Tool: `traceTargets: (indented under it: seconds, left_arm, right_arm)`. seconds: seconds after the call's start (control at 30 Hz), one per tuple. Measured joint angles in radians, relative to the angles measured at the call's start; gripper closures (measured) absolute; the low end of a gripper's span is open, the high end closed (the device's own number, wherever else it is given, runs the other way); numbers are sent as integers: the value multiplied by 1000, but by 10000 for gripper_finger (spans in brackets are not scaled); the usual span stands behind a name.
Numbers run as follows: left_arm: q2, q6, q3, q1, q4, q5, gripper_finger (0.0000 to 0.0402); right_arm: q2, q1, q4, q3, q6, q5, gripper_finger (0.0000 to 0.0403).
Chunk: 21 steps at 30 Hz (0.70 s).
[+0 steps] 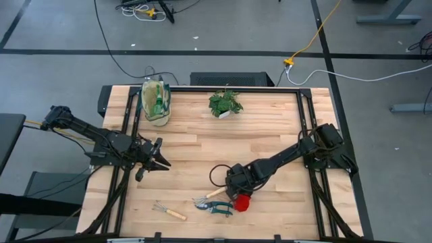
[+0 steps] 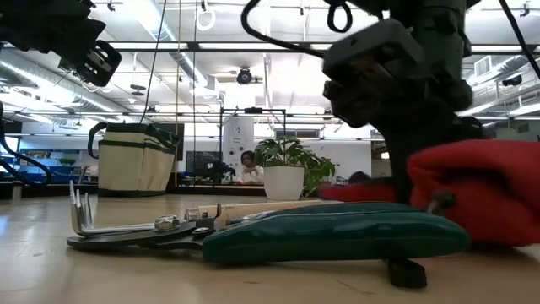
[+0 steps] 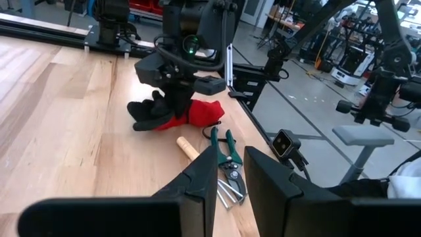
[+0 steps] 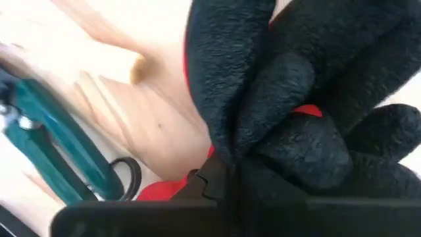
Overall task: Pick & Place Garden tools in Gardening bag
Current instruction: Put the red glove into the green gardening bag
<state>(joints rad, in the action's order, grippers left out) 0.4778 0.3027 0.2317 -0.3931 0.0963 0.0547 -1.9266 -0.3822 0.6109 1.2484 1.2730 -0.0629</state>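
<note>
The black-and-red gloves (image 1: 241,202) lie bunched on the table near its front edge. My right gripper (image 1: 237,192) comes down on them and is shut on them. Beside them lie the teal-handled pruning shears (image 1: 216,206), a wooden-handled tool (image 1: 216,192) and the small hand rake (image 1: 169,212). The beige gardening bag (image 1: 156,101) stands at the far left with the green spray bottle (image 1: 158,104) in it. My left gripper (image 1: 159,163) hovers at the left, open and empty, pointing toward the gloves. My right gripper holds the bunched gloves (image 3: 172,113) between its two fingers, coming from above and pointing down. The black fingers of the gloves (image 4: 276,112) fill its wrist view and hide the place of contact. The gloves rest on the table, red part (image 2: 481,194) beside the shears.
A leafy plant in a white pot (image 1: 225,103) stands at the far middle. The shears (image 2: 329,232) and the rake's tines (image 2: 80,211) lie just to the left of the gloves. Bare wood lies between the bag and the tools.
</note>
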Motion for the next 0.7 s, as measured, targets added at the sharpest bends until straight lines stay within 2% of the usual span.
traceTargets:
  seconds: [0.33, 0.7]
  left_arm:
    - [0, 0, 0, 0, 3, 1, 322]
    - [0, 0, 0, 0, 10, 4, 322]
  right_arm:
    - [0, 57, 66, 123, -178, 81, 397]
    - [0, 92, 143, 303, -375, 297, 401]
